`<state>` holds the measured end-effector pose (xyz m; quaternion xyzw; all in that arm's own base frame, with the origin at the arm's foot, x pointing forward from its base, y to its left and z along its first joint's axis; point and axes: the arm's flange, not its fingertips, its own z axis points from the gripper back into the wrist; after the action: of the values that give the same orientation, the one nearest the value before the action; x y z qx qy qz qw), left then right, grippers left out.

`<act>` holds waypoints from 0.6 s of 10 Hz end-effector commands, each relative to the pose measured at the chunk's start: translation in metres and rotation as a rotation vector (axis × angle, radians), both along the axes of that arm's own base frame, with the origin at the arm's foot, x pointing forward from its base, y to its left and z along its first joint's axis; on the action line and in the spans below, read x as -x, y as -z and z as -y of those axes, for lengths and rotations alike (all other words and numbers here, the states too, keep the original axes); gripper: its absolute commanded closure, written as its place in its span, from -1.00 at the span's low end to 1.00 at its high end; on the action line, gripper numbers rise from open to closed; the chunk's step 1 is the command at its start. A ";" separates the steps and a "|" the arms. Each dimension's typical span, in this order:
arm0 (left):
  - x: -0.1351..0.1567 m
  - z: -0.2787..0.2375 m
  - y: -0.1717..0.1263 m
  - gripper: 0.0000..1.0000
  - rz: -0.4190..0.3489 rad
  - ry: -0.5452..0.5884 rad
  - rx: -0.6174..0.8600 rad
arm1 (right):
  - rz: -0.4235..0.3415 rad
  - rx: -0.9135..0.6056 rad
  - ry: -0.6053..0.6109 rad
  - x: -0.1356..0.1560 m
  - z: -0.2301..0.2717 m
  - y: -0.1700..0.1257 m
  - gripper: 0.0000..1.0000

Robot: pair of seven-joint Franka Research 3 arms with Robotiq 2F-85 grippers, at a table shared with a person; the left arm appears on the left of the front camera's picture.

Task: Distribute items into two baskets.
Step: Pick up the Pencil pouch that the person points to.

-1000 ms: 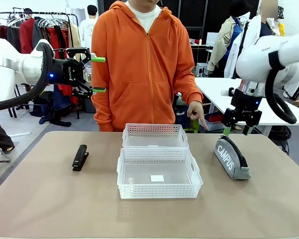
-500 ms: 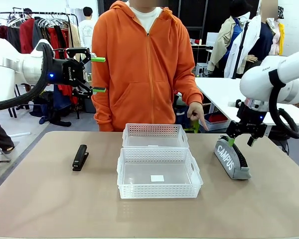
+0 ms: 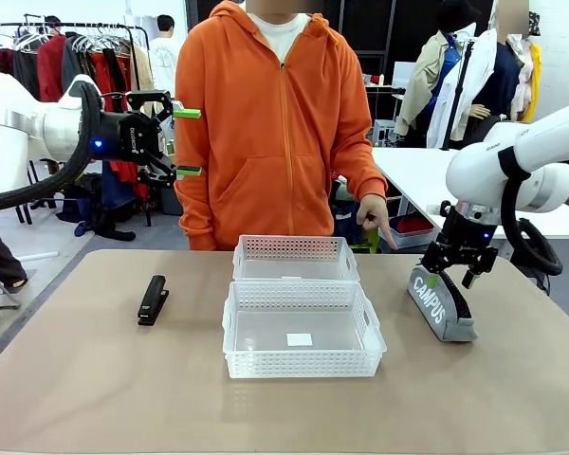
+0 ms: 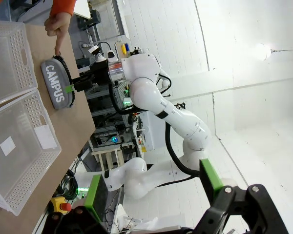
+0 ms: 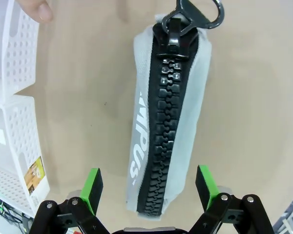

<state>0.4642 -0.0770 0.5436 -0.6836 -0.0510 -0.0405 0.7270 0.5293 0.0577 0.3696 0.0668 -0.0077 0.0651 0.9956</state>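
Front view: right claw spread wide, directly over grey fabric pencil case. Left claw released, raised; black stapler well below it.
Left wrist view: lattice-walled baskets far beyond open fingers.
Right wrist view: chunky black zip between green pads, not touching.

Stapler left of baskets; case right
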 end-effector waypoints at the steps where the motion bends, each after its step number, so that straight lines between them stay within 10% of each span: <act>1: 0.001 0.000 -0.001 -1.00 0.003 -0.001 0.001 | -0.013 0.030 0.010 -0.002 -0.007 0.006 -0.82; 6: 0.001 0.000 -0.001 -1.00 0.003 -0.001 0.001 | -0.029 0.022 0.017 -0.004 -0.007 0.005 1.00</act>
<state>0.4642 -0.0770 0.5436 -0.6836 -0.0510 -0.0405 0.7270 0.5297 0.0624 0.3614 0.0643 0.0035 0.0696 0.9955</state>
